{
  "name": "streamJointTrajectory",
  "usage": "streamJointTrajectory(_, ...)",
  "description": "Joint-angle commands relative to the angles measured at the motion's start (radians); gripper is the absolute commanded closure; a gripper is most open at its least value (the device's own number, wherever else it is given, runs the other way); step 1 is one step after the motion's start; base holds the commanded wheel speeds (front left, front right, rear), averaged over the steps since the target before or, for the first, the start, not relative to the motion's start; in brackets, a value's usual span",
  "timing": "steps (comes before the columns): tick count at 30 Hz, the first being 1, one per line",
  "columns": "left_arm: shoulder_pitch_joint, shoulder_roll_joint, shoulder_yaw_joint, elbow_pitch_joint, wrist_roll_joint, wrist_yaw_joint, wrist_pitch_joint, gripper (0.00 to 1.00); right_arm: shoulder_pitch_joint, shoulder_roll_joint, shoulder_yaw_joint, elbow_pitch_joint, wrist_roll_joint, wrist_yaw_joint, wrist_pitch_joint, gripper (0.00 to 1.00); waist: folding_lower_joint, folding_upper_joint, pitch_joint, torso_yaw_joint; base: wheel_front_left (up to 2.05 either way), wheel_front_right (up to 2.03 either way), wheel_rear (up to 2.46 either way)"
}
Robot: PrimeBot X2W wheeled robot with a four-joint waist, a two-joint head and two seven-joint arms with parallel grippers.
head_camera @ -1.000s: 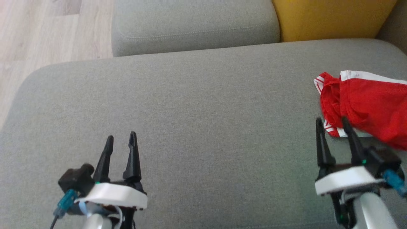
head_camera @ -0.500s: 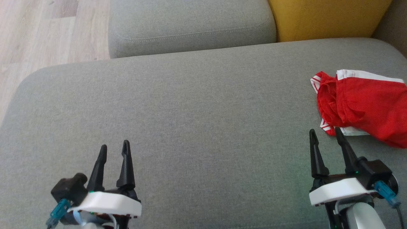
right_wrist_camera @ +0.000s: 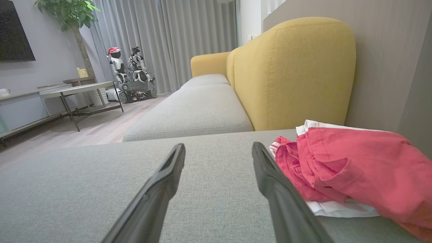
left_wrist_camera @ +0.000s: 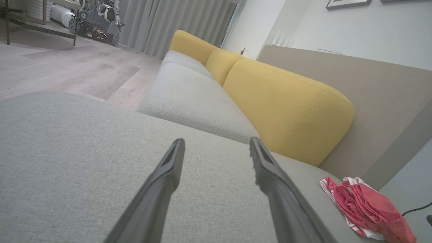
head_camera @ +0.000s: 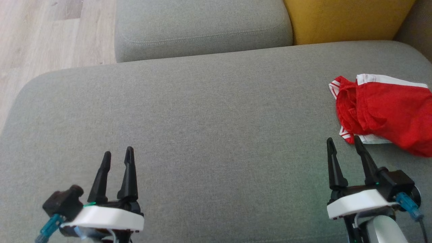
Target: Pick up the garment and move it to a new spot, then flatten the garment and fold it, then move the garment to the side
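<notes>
Well, the red garment (head_camera: 384, 114) with its white trim lies bunched up at the right end of the grey sofa seat (head_camera: 216, 111), just in front of the yellow back cushion (head_camera: 347, 20). The right gripper (head_camera: 343, 139) hovers right beside the garment's near edge, its two dark fingers spread with nothing between them; one tip is close to the white hem, though I cannot tell whether it touches. The left gripper (head_camera: 118, 151) hangs over bare cushion well apart from the garment, likewise released and empty.
</notes>
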Motion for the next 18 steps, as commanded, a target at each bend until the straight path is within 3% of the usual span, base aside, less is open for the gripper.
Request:
streamJointTrajectory(1,-0.03,0.001,0.045,-0.037,-0.004,-0.004,-0.006,0.0,-0.026,-0.002,0.026,-0.029,0.009,-0.001,-0.013,0.0,0.0001,0.0,0.0,0.0,0.0,0.0,0.0)
streamJointTrajectory(5,-0.028,0.001,0.061,-0.05,-0.024,-0.002,-0.006,0.0,-0.027,-0.002,0.027,-0.027,0.011,-0.001,-0.013,0.0,0.0001,0.0,0.002,0.0,0.0,0.0,0.0)
streamJointTrajectory(6,0.0,0.0,0.026,-0.007,-0.025,0.001,0.0,1.0,0.0,0.0,0.001,0.007,0.007,0.0,0.0,1.0,0.0001,0.0,0.002,0.0,0.0,0.0,0.0)
streamJointTrajectory(18,-0.005,0.002,0.035,0.048,-0.114,-0.004,0.024,1.0,0.007,-0.001,-0.005,0.043,0.122,0.0,0.026,1.0,0.0001,0.0,0.004,0.003,0.0,0.0,0.0)
